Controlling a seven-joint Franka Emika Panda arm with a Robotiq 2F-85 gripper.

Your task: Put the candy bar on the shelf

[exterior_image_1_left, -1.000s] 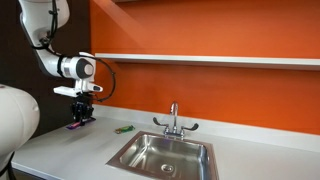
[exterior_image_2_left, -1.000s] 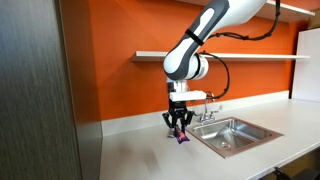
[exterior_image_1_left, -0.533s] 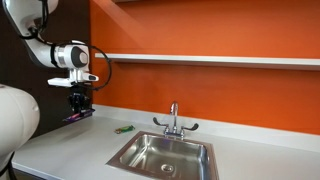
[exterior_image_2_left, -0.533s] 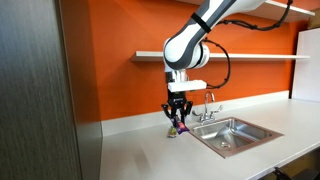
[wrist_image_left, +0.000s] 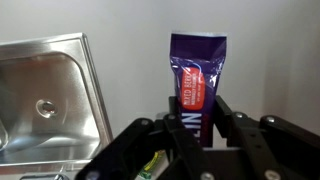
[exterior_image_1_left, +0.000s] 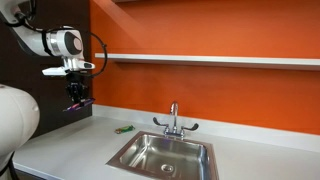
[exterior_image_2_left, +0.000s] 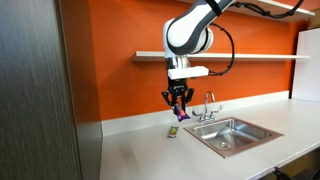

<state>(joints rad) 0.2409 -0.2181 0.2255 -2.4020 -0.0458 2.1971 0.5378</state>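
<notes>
One candy bar (wrist_image_left: pixel 197 80), in a purple wrapper with a red patch on its face, was pinched near its middle between the two fingers of the gripper (wrist_image_left: pixel 197 118). The rest of its length stuck out past the fingertips. The jaws were closed tight against the wrapper's sides. In both exterior views the gripper (exterior_image_1_left: pixel 76 98) (exterior_image_2_left: pixel 179 105) pointed straight down and held the bar in the air, clear of the white countertop (exterior_image_1_left: pixel 60 150) and lower than the shelf (exterior_image_1_left: pixel 200 60). That shelf (exterior_image_2_left: pixel 250 56) was a thin pale board running along the orange wall (exterior_image_1_left: pixel 200 95) with nothing visible on it. A small green object (exterior_image_1_left: pixel 123 129) lay on the counter near the wall, between the arm and the steel sink (exterior_image_1_left: pixel 165 155). In an exterior view it sat almost beneath the gripper. The faucet (exterior_image_1_left: pixel 174 120) stood at the sink's back edge. In the wrist view the sink basin (wrist_image_left: pixel 40 90) lay off to one side of the bar.
</notes>
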